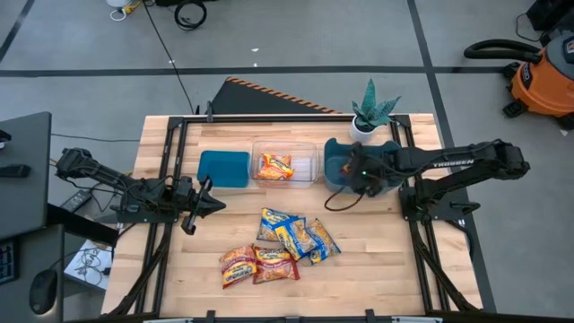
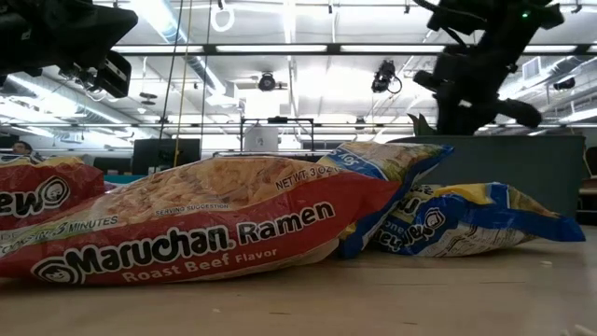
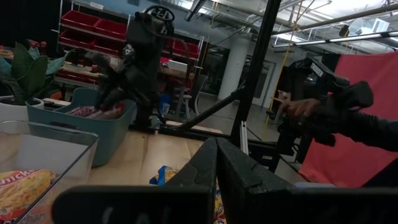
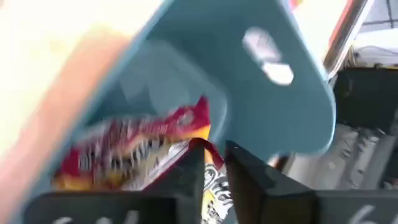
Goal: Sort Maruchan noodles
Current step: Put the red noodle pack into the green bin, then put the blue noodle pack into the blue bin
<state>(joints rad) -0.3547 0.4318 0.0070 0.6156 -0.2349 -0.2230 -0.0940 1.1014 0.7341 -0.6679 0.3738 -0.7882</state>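
Several Maruchan packets lie flat on the table: blue-and-yellow ones [image 1: 294,236] and orange and red ones [image 1: 257,264]; the low view shows a red one [image 2: 187,233] close up. One orange packet [image 1: 275,166] lies in the clear bin [image 1: 309,161]. My right gripper [image 1: 356,170] is over the right teal bin [image 1: 334,152], opening to let go of a red packet [image 4: 134,152]. My left gripper [image 1: 204,199] is shut and empty, above the table near the left teal bin [image 1: 223,168]. My right gripper is letting go of an end edge of the red packet [image 4: 210,177] between its two fingers, coming from above and pointing down into the teal bin. The rest of the packet reaches away from the fingers, inside the bin's walls. I cannot tell if it rests on the bin's bottom.
A potted plant [image 1: 372,112] stands at the far edge behind the right teal bin. The three bins stand in a row across the table's far half. A black cable [image 1: 339,199] hangs in a loop from the right gripper. A person's hand [image 3: 298,109] shows beyond the table.
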